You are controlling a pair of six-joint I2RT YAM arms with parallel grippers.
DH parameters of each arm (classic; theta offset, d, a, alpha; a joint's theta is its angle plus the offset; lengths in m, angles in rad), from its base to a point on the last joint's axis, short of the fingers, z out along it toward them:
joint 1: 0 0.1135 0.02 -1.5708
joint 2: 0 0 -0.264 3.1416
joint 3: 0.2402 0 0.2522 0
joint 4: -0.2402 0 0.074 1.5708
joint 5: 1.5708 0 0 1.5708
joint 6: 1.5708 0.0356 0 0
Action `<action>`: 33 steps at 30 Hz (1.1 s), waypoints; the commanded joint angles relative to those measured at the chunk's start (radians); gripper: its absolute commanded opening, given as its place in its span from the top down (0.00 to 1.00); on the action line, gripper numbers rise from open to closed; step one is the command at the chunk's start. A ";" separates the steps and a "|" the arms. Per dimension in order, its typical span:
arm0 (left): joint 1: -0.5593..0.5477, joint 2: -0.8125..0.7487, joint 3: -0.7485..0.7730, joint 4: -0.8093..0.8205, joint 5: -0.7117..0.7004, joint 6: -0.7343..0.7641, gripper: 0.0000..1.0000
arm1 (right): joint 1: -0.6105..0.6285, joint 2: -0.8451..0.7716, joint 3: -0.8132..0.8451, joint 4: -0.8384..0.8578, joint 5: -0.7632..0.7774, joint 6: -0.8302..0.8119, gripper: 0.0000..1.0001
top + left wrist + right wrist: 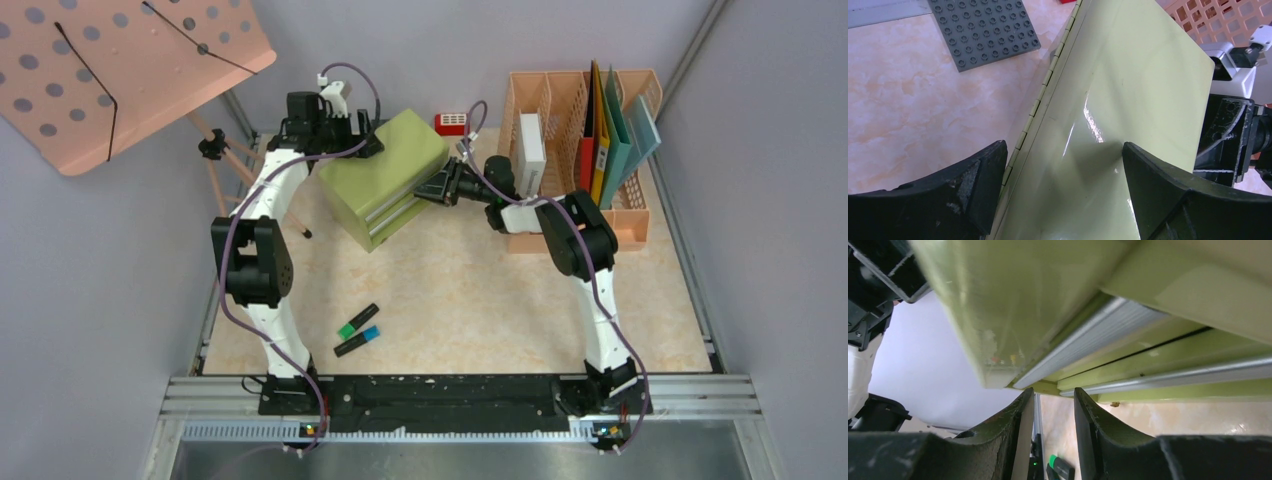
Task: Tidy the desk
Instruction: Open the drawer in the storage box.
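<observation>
The desk (480, 300) is only partly in order. Its largest item, the green drawer cabinet (385, 170), sits at the back centre, turned at an angle to the desk edges rather than square to them, and both arms are gathered at it. Straightening or placing it looks like the step in hand.

At the back right, a peach file rack (632, 218) already holds upright folders (605, 130) and a white box (530, 150), so that corner reads as done. A peach perforated board (120, 60) hangs off the desk at the far left.

The left end effector (1064, 160) is spread wide at the cabinet's top near its hinged back edge. Whether its fingers press on the cabinet cannot be told. The right end effector (1053, 392) is at the cabinet's drawer side, with its fingers only narrowly parted and nothing between them. It is close under the drawer fronts, and contact is not clear.

Smaller things remain loose. A grey studded baseplate (985, 30) lies flat behind the cabinet, with a small red item (451, 123) near it. Two markers, one green-capped (357, 322) and one blue-capped (358, 341), lie side by side on the bare desk towards the front left. They are well apart from any container and probably need putting away. Most of the tidying seems left to do.
</observation>
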 commanded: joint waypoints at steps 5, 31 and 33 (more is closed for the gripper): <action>-0.076 0.034 -0.014 -0.070 0.048 0.013 0.11 | -0.009 0.023 0.070 0.101 -0.013 0.048 0.65; -0.117 0.022 -0.034 -0.075 0.040 0.044 0.12 | -0.010 0.070 0.145 0.106 -0.009 0.106 0.68; -0.123 0.016 -0.040 -0.075 0.041 0.048 0.12 | -0.010 0.078 0.156 0.092 -0.008 0.103 0.69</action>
